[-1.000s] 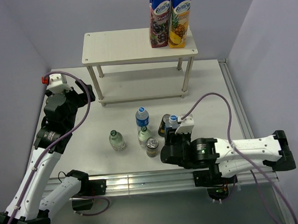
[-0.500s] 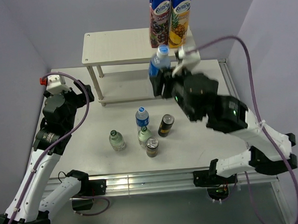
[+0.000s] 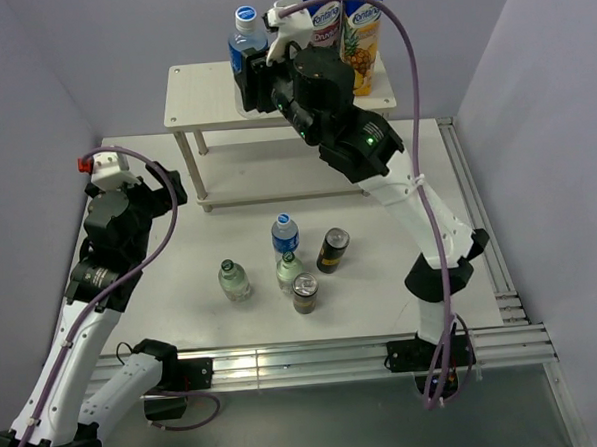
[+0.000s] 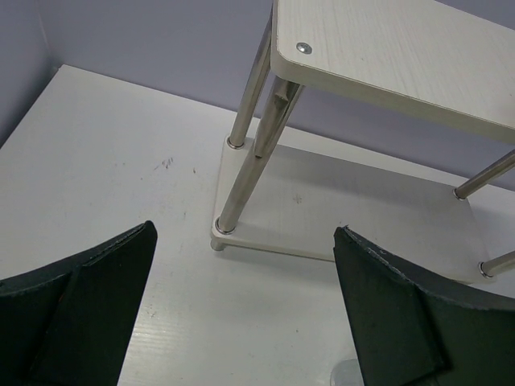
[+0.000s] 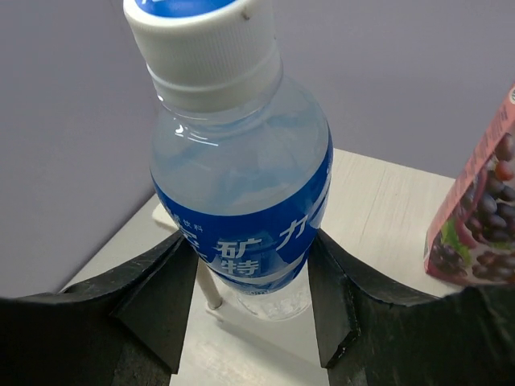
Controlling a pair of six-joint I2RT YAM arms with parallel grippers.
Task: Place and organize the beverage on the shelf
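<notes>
My right gripper (image 3: 255,83) is shut on a clear blue-labelled, blue-capped water bottle (image 3: 246,38) and holds it upright over the cream-white shelf's top board (image 3: 212,96), left of the cartons. In the right wrist view the fingers (image 5: 161,297) clamp the bottle (image 5: 241,177) at its label, over an edge of the board (image 5: 386,209). A second water bottle (image 3: 284,232), two green-capped bottles (image 3: 233,280) (image 3: 289,271) and two dark cans (image 3: 332,249) (image 3: 304,292) stand on the table. My left gripper (image 3: 166,185) is open and empty, left of the shelf (image 4: 386,48).
Two tall juice cartons (image 3: 323,22) (image 3: 360,30) stand at the right end of the top board. The shelf's thin legs (image 4: 245,137) and lower board (image 4: 346,217) lie just ahead of my left gripper (image 4: 245,322). Walls close in on both sides.
My right arm has picked the water bottle up from the table beside the cans, raised it and carried it back and left to above the shelf's top board. The left arm barely moved.
</notes>
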